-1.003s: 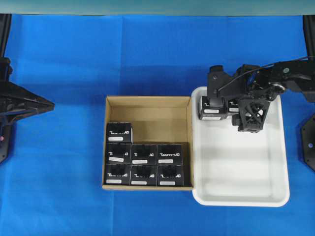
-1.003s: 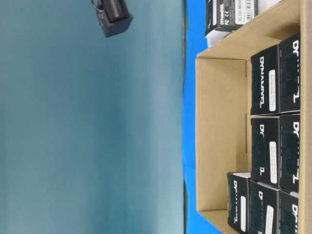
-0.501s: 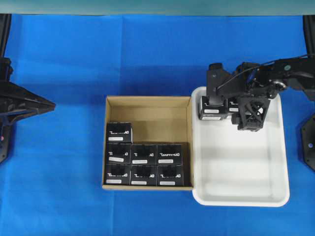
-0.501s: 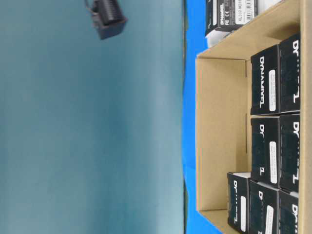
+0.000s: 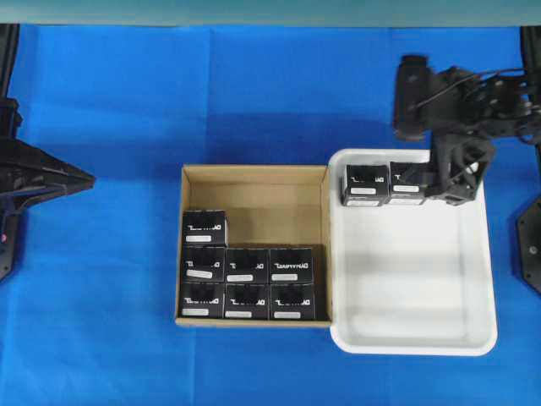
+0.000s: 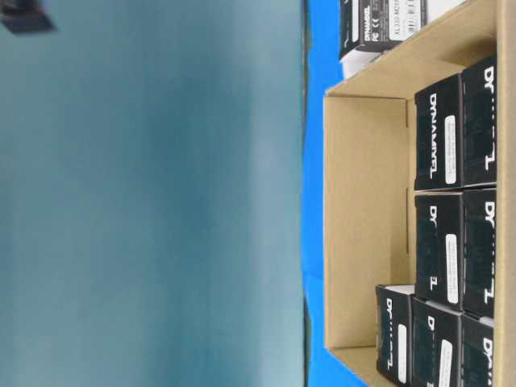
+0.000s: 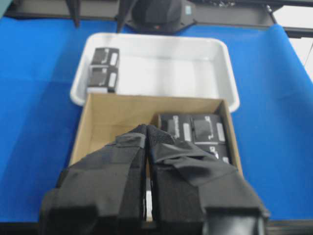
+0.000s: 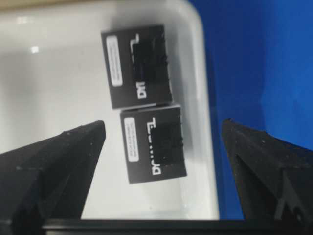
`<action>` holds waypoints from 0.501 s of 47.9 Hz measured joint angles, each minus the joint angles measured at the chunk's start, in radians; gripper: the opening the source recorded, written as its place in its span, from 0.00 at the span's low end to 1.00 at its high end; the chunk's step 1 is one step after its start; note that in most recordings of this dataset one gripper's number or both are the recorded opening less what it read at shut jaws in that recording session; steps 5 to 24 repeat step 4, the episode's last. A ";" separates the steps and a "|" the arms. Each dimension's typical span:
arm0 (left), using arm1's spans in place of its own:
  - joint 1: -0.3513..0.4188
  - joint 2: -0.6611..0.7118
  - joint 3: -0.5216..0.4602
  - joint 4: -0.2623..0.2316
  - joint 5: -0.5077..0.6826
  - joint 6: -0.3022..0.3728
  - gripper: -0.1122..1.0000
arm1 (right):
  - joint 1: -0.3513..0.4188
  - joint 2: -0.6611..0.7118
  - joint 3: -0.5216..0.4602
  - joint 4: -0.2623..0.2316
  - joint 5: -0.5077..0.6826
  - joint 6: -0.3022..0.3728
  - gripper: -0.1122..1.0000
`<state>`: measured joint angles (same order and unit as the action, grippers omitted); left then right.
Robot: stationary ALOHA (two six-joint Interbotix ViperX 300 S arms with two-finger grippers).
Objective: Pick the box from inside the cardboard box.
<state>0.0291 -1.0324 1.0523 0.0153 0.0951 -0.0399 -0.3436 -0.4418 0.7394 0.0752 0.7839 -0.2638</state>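
The cardboard box [image 5: 270, 203] lies at centre, with several small black boxes [image 5: 247, 266] packed along its near side and one more [image 5: 204, 227] at its left wall. Its far strip is bare. Two more black boxes [image 5: 365, 184] [image 5: 407, 183] sit side by side in the far corner of the white tray [image 5: 423, 279]. My right gripper [image 5: 436, 144] hangs open and empty above the tray's far edge. In the right wrist view the nearer box [image 8: 154, 144] lies well below its spread fingers. My left gripper [image 5: 78, 179] is shut and empty at the far left, off the box.
The white tray's [image 7: 222, 73] near two thirds is bare plastic. Blue cloth [image 5: 127, 101] covers the table all round. The table-level view shows the cardboard box's inner wall [image 6: 363, 226] and box sides [image 6: 447, 141], with a bit of the right arm [image 6: 24, 16] at its corner.
My right gripper has risen and drawn back to the far right, off the two boxes in the tray, which stay put. It remains open. The left arm has not moved.
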 measured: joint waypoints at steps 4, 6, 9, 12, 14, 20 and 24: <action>0.000 0.005 0.000 0.000 0.000 0.000 0.12 | 0.000 -0.058 0.012 0.002 -0.003 0.031 0.96; 0.000 0.005 0.000 0.000 0.000 0.000 0.12 | 0.000 -0.058 0.012 0.002 -0.003 0.031 0.96; 0.000 0.005 0.000 0.000 0.000 0.000 0.12 | 0.000 -0.058 0.012 0.002 -0.003 0.031 0.96; 0.000 0.005 0.000 0.000 0.000 0.000 0.12 | 0.000 -0.058 0.012 0.002 -0.003 0.031 0.96; 0.000 0.005 0.000 0.000 0.000 0.000 0.12 | 0.000 -0.058 0.012 0.002 -0.003 0.031 0.96; 0.000 0.005 0.000 0.000 0.000 0.000 0.12 | 0.000 -0.058 0.012 0.002 -0.003 0.031 0.96; 0.000 0.005 0.000 0.000 0.000 0.000 0.12 | 0.000 -0.058 0.012 0.002 -0.003 0.031 0.96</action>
